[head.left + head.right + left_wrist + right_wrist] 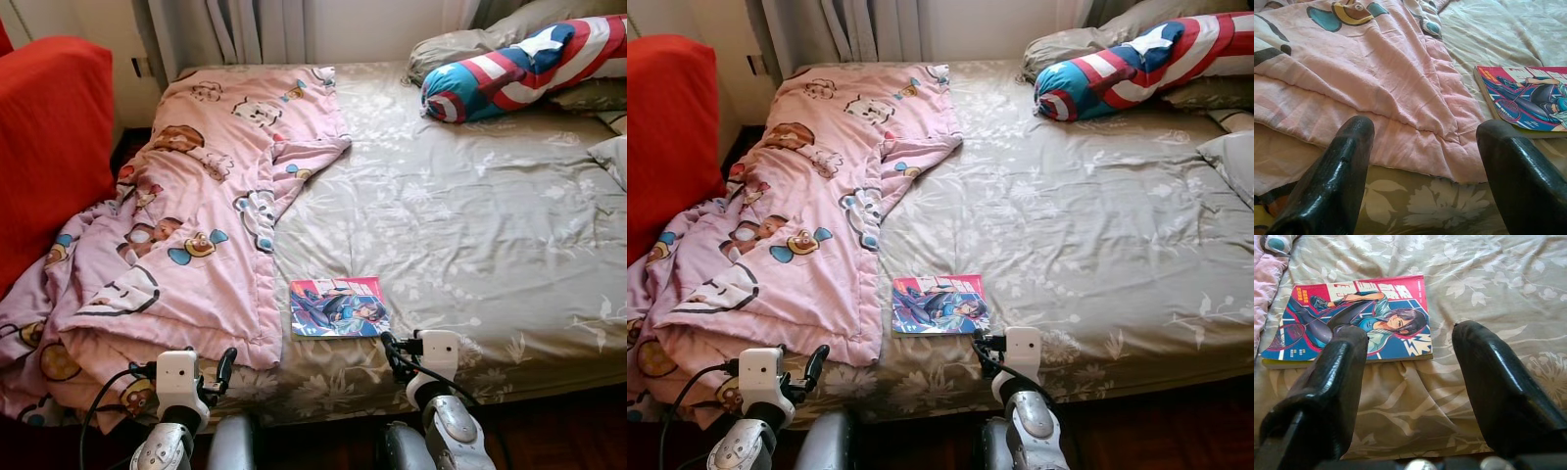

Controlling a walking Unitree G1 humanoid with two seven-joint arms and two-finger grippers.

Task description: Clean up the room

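Glossy manga book [338, 306] is lying flat near the bed's [470, 225] foot edge, beside the rumpled pink cartoon quilt [186, 225]; you are hovering the right gripper [1410, 382] and left gripper [1420, 161], both spread, so tidying is barely starting.

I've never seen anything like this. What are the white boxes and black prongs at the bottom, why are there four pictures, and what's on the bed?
The machine is a humanoid robot standing at the foot of a bed. Two pictures come from cameras in its head, looking down. The white boxes are its wrists; the black prongs are its two-fingered grippers, the left gripper and the right gripper. The other two pictures come from cameras on those wrists, looking along the fingers. Both grippers are open and hold nothing. On the bed lie a pink cartoon quilt, partly slipping off the edge, a comic book beside it near the right gripper, and a striped bolster pillow at the head.
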